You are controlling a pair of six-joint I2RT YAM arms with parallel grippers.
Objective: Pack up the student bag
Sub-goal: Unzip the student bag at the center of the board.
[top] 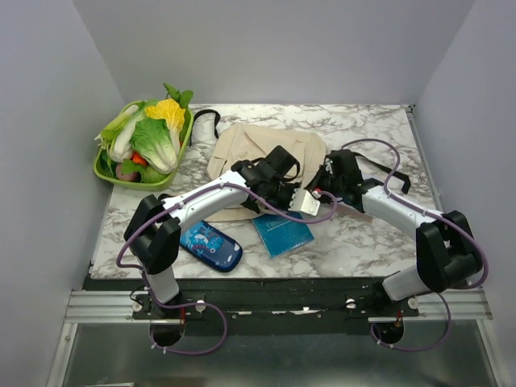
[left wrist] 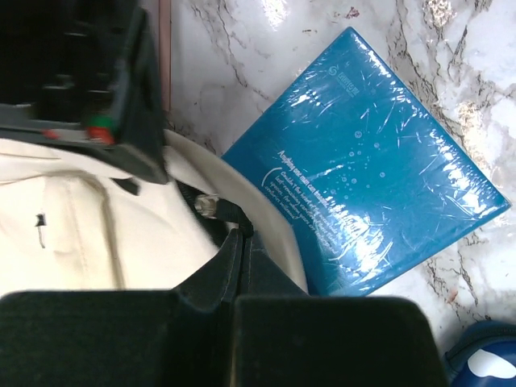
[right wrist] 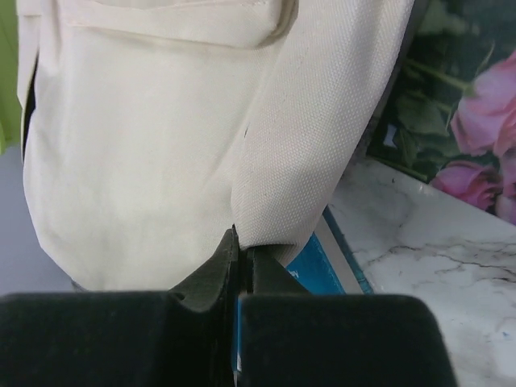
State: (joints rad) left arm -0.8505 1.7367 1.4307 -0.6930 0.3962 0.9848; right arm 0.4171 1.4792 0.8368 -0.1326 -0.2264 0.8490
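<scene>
The bag [top: 254,149] lies on the table [top: 371,238], toward the back, and whether anything is inside cannot be told. The left hand [left wrist: 239,242] is clenched on its black-trimmed rim, and the right hand [right wrist: 239,242] is pinching a fold of its cloth. Both grips look thin, so a pull could slip them off or drag the book [left wrist: 363,161] at the bag's edge. The pencil case [top: 211,246] also lies outside the bag. A green basket [top: 109,173] holds vegetables [top: 153,137].

The left arm [top: 201,201] was stretched toward 2 o'clock, the right arm [top: 395,208] toward 10 o'clock. The left gripper [left wrist: 242,238] was seen pressed shut; the right gripper [right wrist: 239,242] was clamped on a fold of the bag [right wrist: 145,161].
</scene>
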